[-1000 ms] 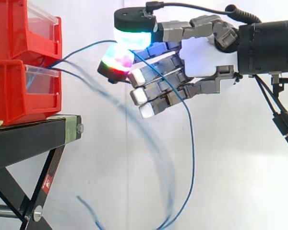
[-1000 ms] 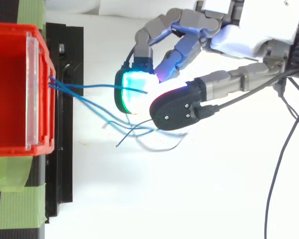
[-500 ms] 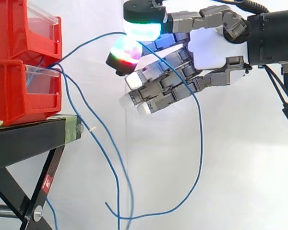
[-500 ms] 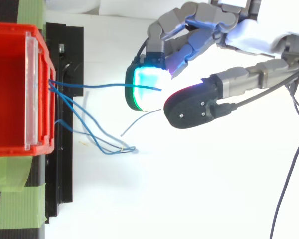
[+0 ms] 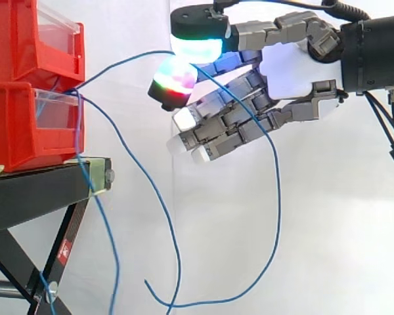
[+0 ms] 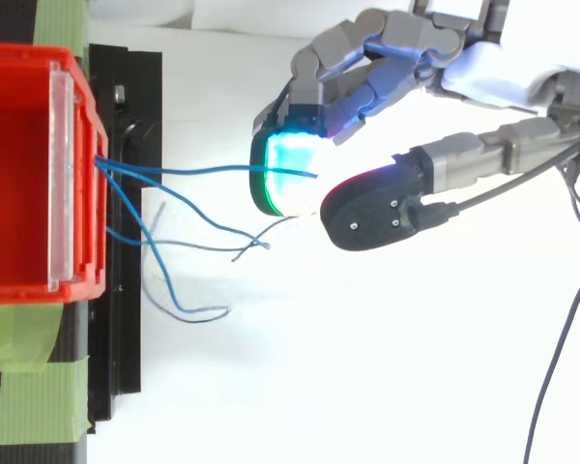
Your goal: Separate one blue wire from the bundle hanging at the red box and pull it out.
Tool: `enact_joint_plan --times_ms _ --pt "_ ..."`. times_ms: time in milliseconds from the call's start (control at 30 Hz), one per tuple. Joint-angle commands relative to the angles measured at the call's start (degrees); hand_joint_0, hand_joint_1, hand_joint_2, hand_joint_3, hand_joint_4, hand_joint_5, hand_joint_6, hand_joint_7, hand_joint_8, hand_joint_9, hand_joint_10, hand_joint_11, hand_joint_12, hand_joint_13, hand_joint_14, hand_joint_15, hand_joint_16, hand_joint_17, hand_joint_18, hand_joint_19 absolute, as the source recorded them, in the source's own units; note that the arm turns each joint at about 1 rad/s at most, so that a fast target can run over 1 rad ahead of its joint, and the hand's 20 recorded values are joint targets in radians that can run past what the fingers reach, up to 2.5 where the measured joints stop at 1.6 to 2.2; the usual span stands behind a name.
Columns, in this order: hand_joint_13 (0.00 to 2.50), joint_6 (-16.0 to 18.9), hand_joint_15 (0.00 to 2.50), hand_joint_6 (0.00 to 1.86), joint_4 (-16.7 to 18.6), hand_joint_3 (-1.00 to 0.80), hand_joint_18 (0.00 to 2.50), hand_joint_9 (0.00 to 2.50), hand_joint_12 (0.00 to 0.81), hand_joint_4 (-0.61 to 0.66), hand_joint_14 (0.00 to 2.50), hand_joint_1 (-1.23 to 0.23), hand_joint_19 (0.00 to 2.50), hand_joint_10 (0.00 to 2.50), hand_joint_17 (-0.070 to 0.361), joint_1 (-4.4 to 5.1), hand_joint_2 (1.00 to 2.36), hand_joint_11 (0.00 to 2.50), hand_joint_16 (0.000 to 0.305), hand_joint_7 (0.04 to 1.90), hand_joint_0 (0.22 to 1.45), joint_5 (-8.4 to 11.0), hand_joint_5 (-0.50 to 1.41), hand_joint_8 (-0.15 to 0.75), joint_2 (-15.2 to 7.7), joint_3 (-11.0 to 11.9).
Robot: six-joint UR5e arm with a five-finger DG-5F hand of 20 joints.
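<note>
One blue wire (image 6: 203, 171) pinched between the level hand's (image 5: 289, 72) glowing pads (image 5: 196, 47), near the red box (image 5: 20, 125)

A red box (image 6: 19, 242) sits on a black stand (image 6: 126, 377) with green tape (image 6: 39, 401) at its corner. One blue wire (image 6: 193, 171) runs from the box's clear front edge straight to the hand (image 6: 474, 70). It lies across a cyan-glowing fingertip (image 6: 288, 188), with a black-backed fingertip just beside it and the fingers curled. The other wires (image 6: 169, 290) hang loose near the stand.
</note>
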Motion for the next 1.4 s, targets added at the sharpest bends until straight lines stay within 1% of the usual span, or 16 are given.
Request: enact_joint_plan --times_ms 0,33,133,167,233,267,400,533,667,867,967,1000,1033,1100,1200,1367 --pt "0.36 -0.16 0.34 0.87 -0.30 -0.07 0.35 0.73 0.466 0.14 0.01 -0.74 0.23 0.01 0.147 0.04 1.01 0.59 0.065 1.17 0.58 0.02 -0.13 0.383 -0.03 -0.03" --pt "0.36 -0.34 0.35 0.87 -0.66 -0.07 0.36 0.74 0.467 0.14 0.01 -0.74 0.23 0.01 0.146 0.04 1.01 0.61 0.065 1.17 0.58 0.02 -0.13 0.384 -0.03 -0.03" --pt "0.37 -0.60 0.34 0.87 -5.93 -0.07 0.38 0.74 0.471 0.14 0.01 -0.74 0.24 0.01 0.147 0.04 1.01 0.61 0.065 1.16 0.58 0.20 -0.13 0.387 0.05 -0.03" --pt "0.38 -0.51 0.35 0.87 -9.71 -0.07 0.38 0.74 0.471 0.14 0.01 -0.74 0.24 0.01 0.147 0.13 1.01 0.61 0.066 1.16 0.58 0.20 -0.13 0.388 0.05 -0.03" --pt "0.38 0.01 0.35 0.87 -14.37 -0.07 0.39 0.75 0.473 0.14 0.01 -0.74 0.25 0.01 0.147 0.22 1.01 0.61 0.065 1.16 0.58 0.29 -0.13 0.387 0.05 -0.03" --pt "0.39 0.19 0.36 0.87 -15.33 -0.07 0.39 0.75 0.473 0.14 0.01 -0.74 0.25 0.01 0.147 0.22 1.01 0.61 0.065 1.17 0.58 0.29 -0.13 0.387 0.05 -0.03" --pt "0.40 0.81 0.36 0.87 -15.86 -0.07 0.40 0.75 0.474 0.15 0.01 -0.74 0.25 0.01 0.147 0.30 1.01 0.62 0.065 1.16 0.58 0.20 -0.13 0.390 0.05 -0.03" --pt "0.40 0.28 0.37 0.87 -16.56 -0.07 0.41 0.76 0.473 0.14 0.01 -0.74 0.26 0.01 0.146 0.57 1.01 0.62 0.065 1.16 0.58 -2.00 -0.13 0.388 0.05 -0.38" --pt "0.40 0.19 0.37 0.87 -16.74 -0.07 0.41 0.76 0.474 0.14 0.01 -0.74 0.27 0.01 0.147 0.66 1.01 0.63 0.065 1.16 0.58 -2.52 -0.13 0.389 0.05 -0.64" --pt "0.41 -0.34 0.37 0.87 -19.55 -0.07 0.42 0.76 0.475 0.14 0.01 -0.74 0.27 0.01 0.147 0.83 1.01 0.63 0.065 1.16 0.58 -3.14 -0.13 0.388 0.67 -1.08" --pt "0.41 -0.34 0.38 0.87 -17.88 -0.07 0.42 0.76 0.475 0.14 0.01 -0.74 0.28 0.01 0.148 1.36 1.01 0.63 0.066 1.16 0.58 -2.96 -0.13 0.391 2.07 -4.33" --pt "0.41 -0.34 0.38 0.87 -14.37 -0.07 0.42 0.77 0.475 0.14 0.01 -0.74 0.28 0.01 0.147 1.89 1.01 0.64 0.066 1.16 0.58 -2.00 -0.13 0.391 3.39 -6.97" --pt "0.41 -0.34 0.38 0.87 -12.87 -0.07 0.42 0.77 0.476 0.15 0.01 -0.74 0.28 0.01 0.148 1.97 1.01 0.63 0.066 1.17 0.58 -1.56 -0.14 0.391 3.83 -7.94" --pt "0.42 -0.07 0.38 0.87 -7.60 -0.07 0.43 0.77 0.476 0.14 0.01 -0.74 0.28 0.01 0.148 2.85 1.01 0.63 0.066 1.16 0.58 0.55 -0.14 0.391 5.59 -12.07" --pt "0.42 1.07 0.38 0.87 -4.08 -0.07 0.43 0.77 0.477 0.14 0.01 -0.74 0.28 0.01 0.148 3.38 1.01 0.64 0.066 1.15 0.58 2.31 -0.14 0.391 6.03 -14.18" --pt "0.42 1.77 0.38 0.87 -4.79 -0.07 0.43 0.77 0.477 0.14 0.01 -0.74 0.28 0.01 0.148 3.73 1.01 0.63 0.066 1.16 0.58 2.48 -0.14 0.390 5.94 -14.18"
